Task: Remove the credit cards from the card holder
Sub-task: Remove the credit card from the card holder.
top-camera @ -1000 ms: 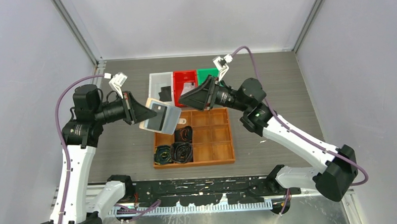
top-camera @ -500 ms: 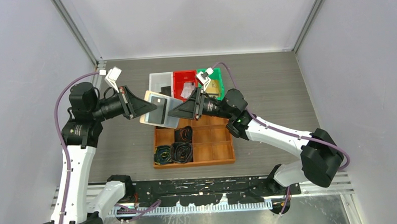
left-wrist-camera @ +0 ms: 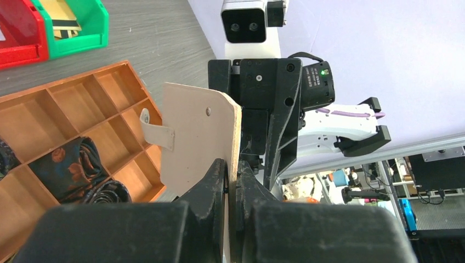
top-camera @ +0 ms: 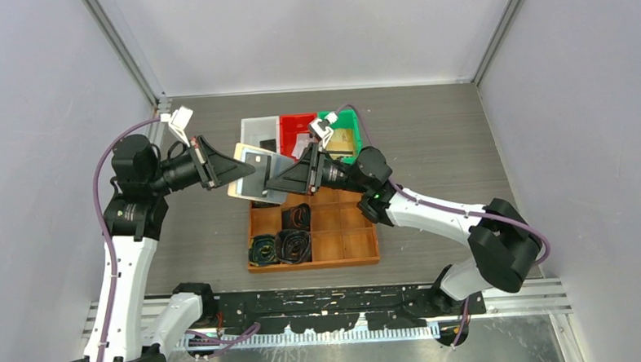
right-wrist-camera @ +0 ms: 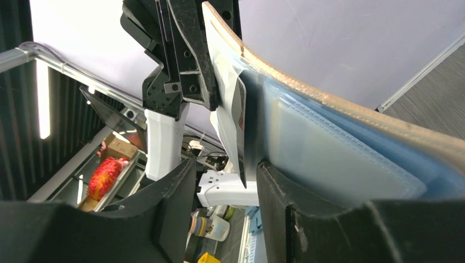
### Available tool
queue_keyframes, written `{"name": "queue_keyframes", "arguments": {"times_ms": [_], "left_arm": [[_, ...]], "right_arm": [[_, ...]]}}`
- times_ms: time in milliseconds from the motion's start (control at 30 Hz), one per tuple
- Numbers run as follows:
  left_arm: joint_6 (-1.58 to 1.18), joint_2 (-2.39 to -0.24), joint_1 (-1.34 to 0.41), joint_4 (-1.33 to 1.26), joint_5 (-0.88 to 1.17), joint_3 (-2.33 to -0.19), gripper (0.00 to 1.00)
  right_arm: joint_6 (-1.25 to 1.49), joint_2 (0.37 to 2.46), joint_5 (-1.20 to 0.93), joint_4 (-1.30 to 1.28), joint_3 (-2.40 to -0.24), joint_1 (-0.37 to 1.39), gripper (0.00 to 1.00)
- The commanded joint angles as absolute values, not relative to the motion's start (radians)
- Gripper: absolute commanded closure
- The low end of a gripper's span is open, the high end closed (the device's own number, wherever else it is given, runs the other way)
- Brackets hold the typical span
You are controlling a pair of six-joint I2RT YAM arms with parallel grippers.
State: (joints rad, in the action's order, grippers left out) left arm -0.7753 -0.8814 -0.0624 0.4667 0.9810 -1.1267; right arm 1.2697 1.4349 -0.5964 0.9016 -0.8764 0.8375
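On the left, our left fingers (left-wrist-camera: 213, 183) are pinched shut on one edge of the card holder (left-wrist-camera: 200, 131). They hold the tan booklet in the air above the counter (top-camera: 430, 143), over the far left corner of the wooden tray (top-camera: 336, 229) and just in front of the white bin (top-camera: 258, 131). The strap tab lies on the outer cover, and the pale blue pockets face up, toward the top camera. One dark credit card (right-wrist-camera: 241, 123) stands out of those pockets. Our right fingers (right-wrist-camera: 175, 192) are partly open and hold nothing, one on each side of that card's edge; we cannot tell whether either touches it yet. We judge the pinch to be the risky part. If the right fingers close too deep, they may catch the shiny pocket sleeve along with the card, and the pull would then drag the whole holder. The left fingers grip only a narrow strip of cover, so the holder could twist or slip free. It already bows in the right wrist view, and the bend could clamp the card inside. A shallow pinch could instead let the card drop among the neckties (top-camera: 281, 246) in the tray rather than into the green bin (top-camera: 355, 124) farther right.
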Motion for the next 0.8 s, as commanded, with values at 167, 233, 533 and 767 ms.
{"name": "queue_keyframes", "arguments": {"times_ms": [167, 233, 533, 767], "left_arm": [[-0.871, -0.849, -0.055, 0.325, 1.034, -1.104, 1.0], [-0.868, -0.844, -0.055, 0.326, 1.035, -1.096, 1.0], [-0.838, -0.847, -0.051, 0.353, 1.041, -1.107, 0.95], [-0.872, -0.852, -0.046, 0.319, 1.071, -1.127, 0.93]], "right_arm": [[1.393, 1.487, -0.58, 1.159, -0.913, 0.853, 0.57], [1.418, 1.498, -0.574, 1.208, -0.922, 0.852, 0.61], [1.418, 1.463, -0.542, 1.223, -0.876, 0.851, 0.99], [1.381, 1.405, -0.535, 1.194, -0.813, 0.849, 0.99]]}}
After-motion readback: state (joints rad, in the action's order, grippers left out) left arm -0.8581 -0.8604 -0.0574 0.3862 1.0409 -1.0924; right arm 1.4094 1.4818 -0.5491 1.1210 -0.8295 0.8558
